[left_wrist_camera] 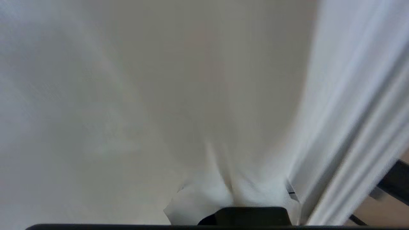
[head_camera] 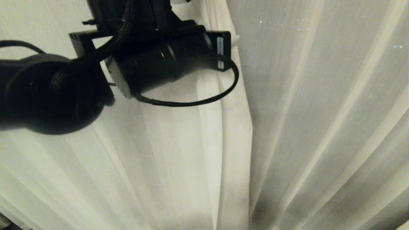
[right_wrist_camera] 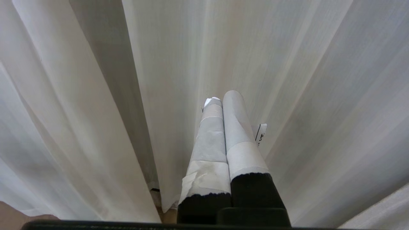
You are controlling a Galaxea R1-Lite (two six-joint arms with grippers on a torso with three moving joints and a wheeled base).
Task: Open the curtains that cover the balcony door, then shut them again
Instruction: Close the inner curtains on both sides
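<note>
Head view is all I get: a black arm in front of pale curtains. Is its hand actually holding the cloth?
Observer: Yes. The left wrist view shows the left gripper shut on a bunched fold of the curtains.
Operator: Can you see anything past the cloth?
Observer: Beyond the cloth's edge in that view, a dark bar shows. I cannot tell what it is.
Operator: And the other arm?
Observer: The right gripper is shut and empty, with its taped fingers pressed together and pointing toward the pleats.
</note>
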